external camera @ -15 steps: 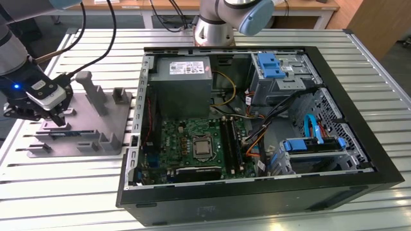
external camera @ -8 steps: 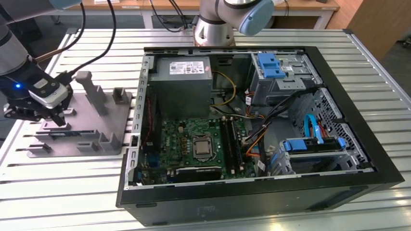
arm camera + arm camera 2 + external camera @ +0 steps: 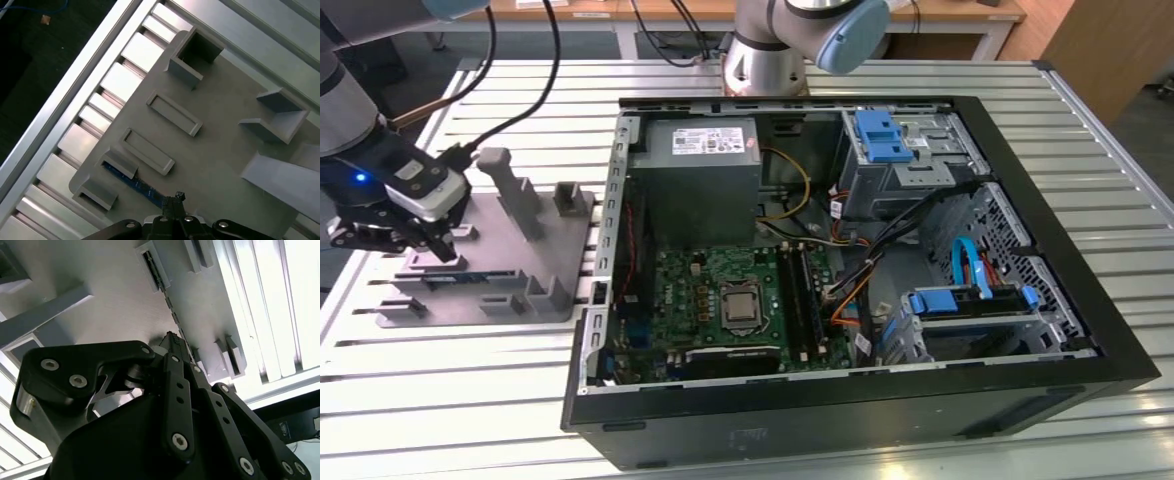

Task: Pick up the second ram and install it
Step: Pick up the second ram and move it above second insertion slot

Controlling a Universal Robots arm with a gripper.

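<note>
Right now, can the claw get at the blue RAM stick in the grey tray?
Probably yes: the claw hangs right at the RAM stick, which stands on edge in the grey tray, nothing between them.

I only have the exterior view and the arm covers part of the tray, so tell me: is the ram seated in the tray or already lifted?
Observer: Seated. In the first wrist view the ram stands on edge in the tray, with one end between two grey blocks.
Operator: Is the gripper lined up with it?
Observer: Yes. In the second wrist view the ram runs edge-on straight to the tip of the gripper, which sits right at its top edge.
</note>
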